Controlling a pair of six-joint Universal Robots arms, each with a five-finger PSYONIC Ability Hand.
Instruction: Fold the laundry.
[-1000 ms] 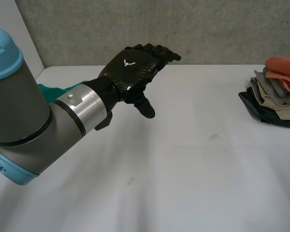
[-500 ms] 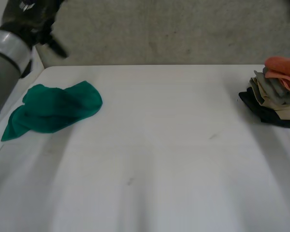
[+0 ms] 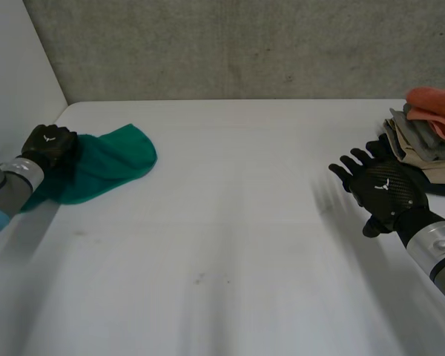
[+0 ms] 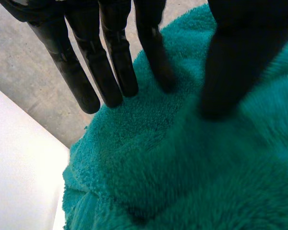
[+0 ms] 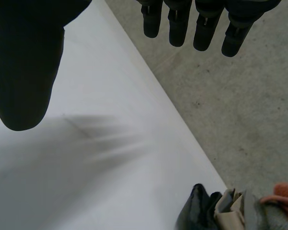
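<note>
- We found the green towel [image 3: 115,157] lying crumpled at the far left of the table [image 3: 230,222], near its edge and not yet folded at all.
- The left hand [image 3: 50,144] sat on the towel's left end. In the left wrist view its fingers [image 4: 115,67] were straight, tips and thumb just meeting the pile, with no cloth gathered between them.
- The right hand [image 3: 382,189] hovered over bare table on the right, just beside the stack of folded clothes [image 3: 423,148]. Its fingers were spread, its thumb stood apart, and it held nothing.
- We judged the step in hand to be taking hold of the towel so it could be drawn out and laid flat.
- To do that well, we would have closed the thumb and fingers on an edge or a corner, not on a bunched middle, since thick terry pinched mid-heap lifts as a lump.
- We would then have dragged the towel toward the open centre, where the right hand could reach the opposite edge.
- The towel lay close to the table's side, so we thought any pull should go inward.
- Our count: one green towel, loose.
- One stack of folded clothes: orange on top, then grey, beige and dark layers. We could not tell the exact number of pieces.
- Two hands, both unladen, and one table.
</note>
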